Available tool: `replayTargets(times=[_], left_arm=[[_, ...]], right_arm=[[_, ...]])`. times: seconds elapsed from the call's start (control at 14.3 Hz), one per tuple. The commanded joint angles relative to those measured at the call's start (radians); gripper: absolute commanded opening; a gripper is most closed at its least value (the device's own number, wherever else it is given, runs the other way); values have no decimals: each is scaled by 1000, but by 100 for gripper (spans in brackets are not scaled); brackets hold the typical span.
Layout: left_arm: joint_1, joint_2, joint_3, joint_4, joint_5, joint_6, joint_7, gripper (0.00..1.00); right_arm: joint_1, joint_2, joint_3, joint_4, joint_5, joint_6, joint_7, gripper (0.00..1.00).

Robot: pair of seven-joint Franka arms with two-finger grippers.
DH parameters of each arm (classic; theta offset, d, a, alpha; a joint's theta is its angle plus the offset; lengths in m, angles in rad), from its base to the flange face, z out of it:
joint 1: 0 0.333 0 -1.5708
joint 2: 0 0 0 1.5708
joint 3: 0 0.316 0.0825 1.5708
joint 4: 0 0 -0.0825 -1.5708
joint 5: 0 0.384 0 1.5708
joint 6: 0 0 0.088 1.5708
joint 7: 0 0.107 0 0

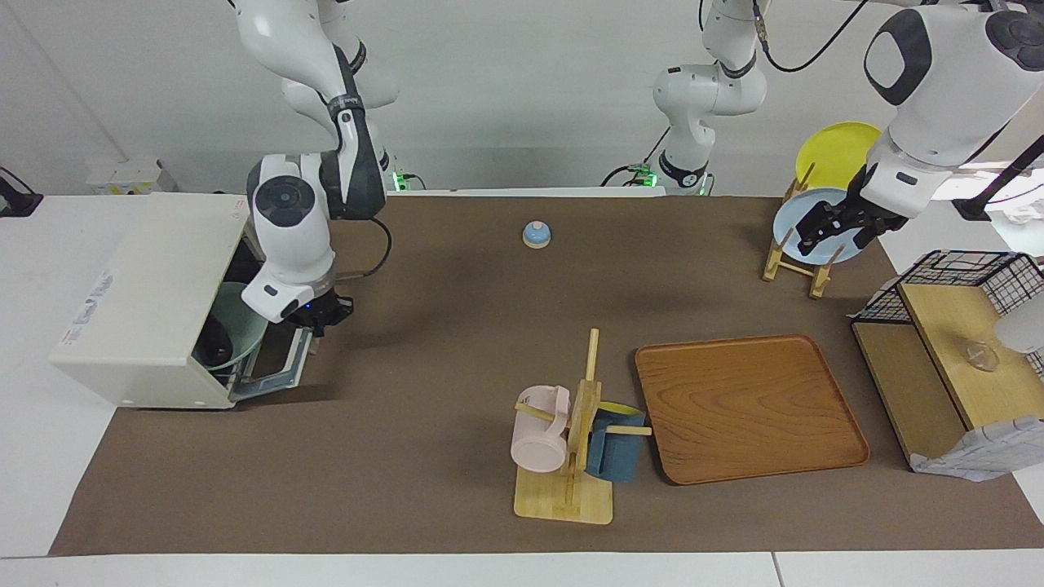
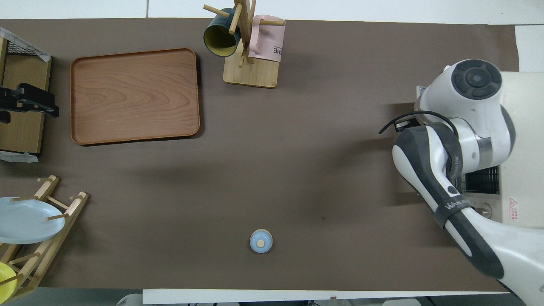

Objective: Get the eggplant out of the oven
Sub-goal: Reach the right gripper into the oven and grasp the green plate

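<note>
Right gripper low at the open oven, just over its dropped door; fingers masked by the wrist, shut, hold impossible to tell. Eggplant barely seen: a dark shape in a pale green bowl inside the oven. From overhead, oven mouth covered by the right arm. Left gripper waiting over the wooden shelf, apparently parted and empty.

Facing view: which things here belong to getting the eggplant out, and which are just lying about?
In the job: oven, door down; eggplant, dark shape in a green plate inside; right gripper at the opening.

Lying about: wooden tray, mug tree, bell, plate rack, left gripper waiting over the wooden shelf.
</note>
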State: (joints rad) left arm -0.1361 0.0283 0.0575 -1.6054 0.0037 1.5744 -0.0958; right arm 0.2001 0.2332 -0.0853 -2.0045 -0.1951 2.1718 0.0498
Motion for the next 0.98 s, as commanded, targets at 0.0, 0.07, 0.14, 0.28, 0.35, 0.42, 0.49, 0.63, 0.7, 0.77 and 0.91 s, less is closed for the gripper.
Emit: replayTargets(times=[0.0, 0.07, 0.14, 0.28, 0.35, 0.42, 0.49, 0.63, 0.7, 0.77, 0.91], left_arm=[[9, -5, -2, 2, -7, -17, 1, 100], [9, -5, -2, 2, -7, -17, 1, 100], [9, -5, -2, 2, -7, -17, 1, 100], [9, -5, -2, 2, -7, -17, 1, 100], [9, -5, -2, 2, -7, -17, 1, 100], [9, -5, -2, 2, -7, -17, 1, 100], [9, -5, -2, 2, -7, -17, 1, 100], [9, -5, -2, 2, -7, -17, 1, 100], [9, -5, -2, 2, -7, -17, 1, 100], [9, -5, -2, 2, -7, -17, 1, 100], [9, -5, -2, 2, -7, -17, 1, 100]], right_arm=[[-27, 52, -19, 17, -21, 60, 2, 0], [-24, 57, -18, 17, -21, 63, 19, 0], [-19, 60, -8, 17, -1, 65, 27, 0], [-16, 63, 12, 33, 125, 57, 28, 2], [-16, 61, 21, 50, 175, 48, 25, 8], [-16, 49, 25, 55, 186, 34, 27, 14], [-15, 14, 27, 61, 186, -8, 30, 28], [-28, -55, 21, 59, 174, -103, 38, 52], [-50, -80, 13, 58, 160, -160, 39, 62], [-82, -90, 15, 58, 125, -191, 38, 62], [-119, -97, 18, 46, 76, -205, 30, 62]])
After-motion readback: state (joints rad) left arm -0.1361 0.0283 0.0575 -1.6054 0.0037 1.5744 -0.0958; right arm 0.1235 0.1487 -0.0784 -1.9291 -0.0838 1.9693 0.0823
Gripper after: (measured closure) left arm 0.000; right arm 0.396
